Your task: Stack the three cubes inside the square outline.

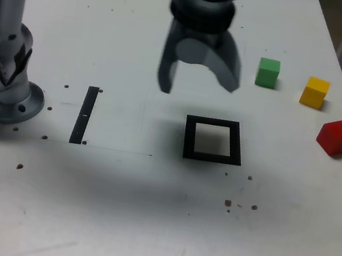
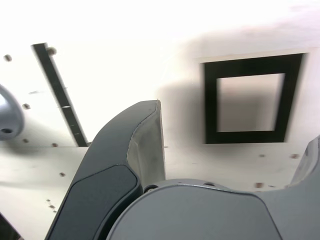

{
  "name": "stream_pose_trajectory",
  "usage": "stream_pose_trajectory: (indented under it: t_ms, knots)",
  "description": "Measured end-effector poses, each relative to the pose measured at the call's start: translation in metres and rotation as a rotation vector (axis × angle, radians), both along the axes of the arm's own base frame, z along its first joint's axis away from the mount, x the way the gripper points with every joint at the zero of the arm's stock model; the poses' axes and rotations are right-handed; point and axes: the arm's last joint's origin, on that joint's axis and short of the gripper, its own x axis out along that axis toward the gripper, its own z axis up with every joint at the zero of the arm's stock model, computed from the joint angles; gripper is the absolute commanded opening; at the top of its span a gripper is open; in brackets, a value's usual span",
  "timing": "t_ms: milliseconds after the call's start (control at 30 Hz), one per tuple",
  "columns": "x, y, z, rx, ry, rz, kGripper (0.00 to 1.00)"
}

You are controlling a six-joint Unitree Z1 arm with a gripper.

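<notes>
Gripper: (image 1: 197,91) open, fingers pointing down, raised above the table, nothing between them; outline slightly blurred.
Square outline: (image 1: 210,158) thick black frame, pale centre, flat on the table; no cube inside.
Green cube: (image 1: 267,73) on the table, beyond the outline and toward the exterior view's right.
Yellow cube: (image 1: 315,93) between green and red, apart from both.
Red cube: (image 1: 336,138) nearest the table's right edge in the exterior view.
Black strip: (image 1: 84,115) straight, flat, between arm base (image 1: 11,104) and outline.
Table: (image 1: 109,223) white surface, scattered dark spots.
</notes>
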Motion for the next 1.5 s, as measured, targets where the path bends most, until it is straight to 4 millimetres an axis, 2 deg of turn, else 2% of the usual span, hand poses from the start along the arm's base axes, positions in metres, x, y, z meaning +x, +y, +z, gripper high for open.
stream_pose_trajectory:
  t_ms: [200,467,1033,1300,1500]
  knots:
    - [0.035,0.000,0.001,0.012,-0.023,-0.029,0.99]
    - [0.082,-0.001,-0.008,0.025,-0.040,-0.085,1.00]
    - [0.146,-0.001,-0.016,0.063,-0.099,-0.173,1.00]
    - [0.179,-0.002,-0.029,0.061,-0.146,-0.278,1.00]
    - [0.192,0.004,-0.039,0.063,-0.160,-0.304,0.99]
